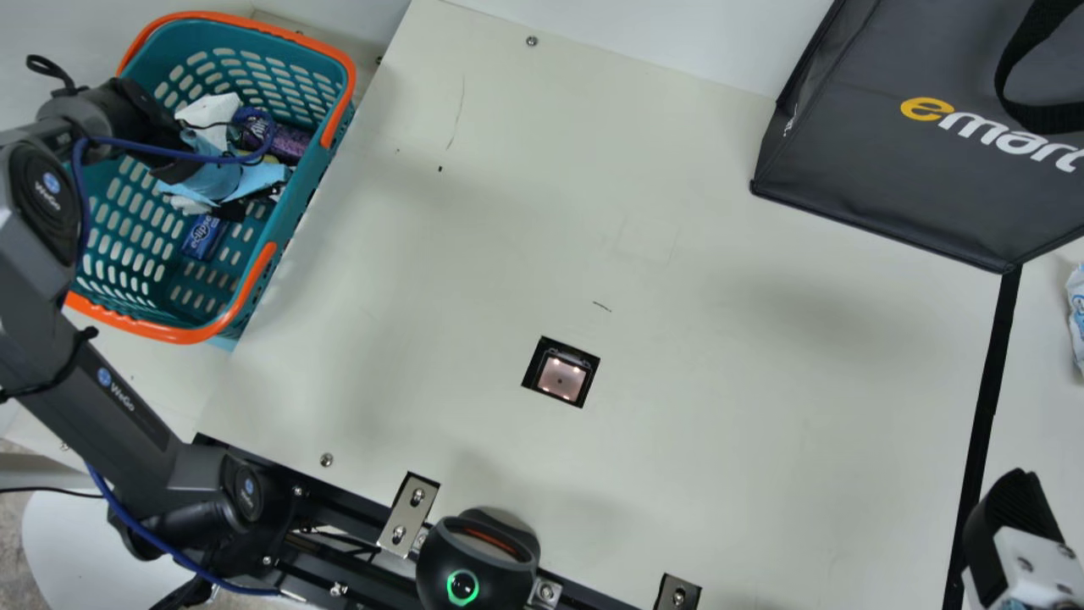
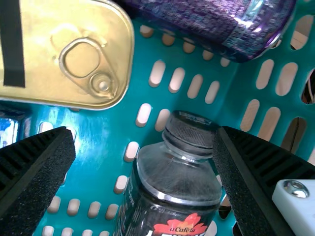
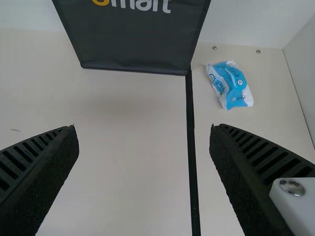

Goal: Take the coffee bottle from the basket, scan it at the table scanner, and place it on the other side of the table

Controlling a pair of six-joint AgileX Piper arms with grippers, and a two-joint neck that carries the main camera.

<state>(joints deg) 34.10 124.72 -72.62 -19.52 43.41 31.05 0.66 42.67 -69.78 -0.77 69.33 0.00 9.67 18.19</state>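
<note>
The left gripper [image 1: 175, 171] is holding its fingers apart; the basket [image 1: 301, 193] is surrounding them, and the coffee bottle [image 2: 172, 182] is resting ungripped between them. The right gripper [image 1: 1008, 508] is holding its fingers open, the desk [image 1: 720, 424] lying below them.

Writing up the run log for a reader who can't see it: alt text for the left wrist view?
Open left end effector at a dark coffee bottle in a teal basket, one finger close beside the black cap. Also in the basket: a gold tin with a ring pull and a shiny purple package.
</note>
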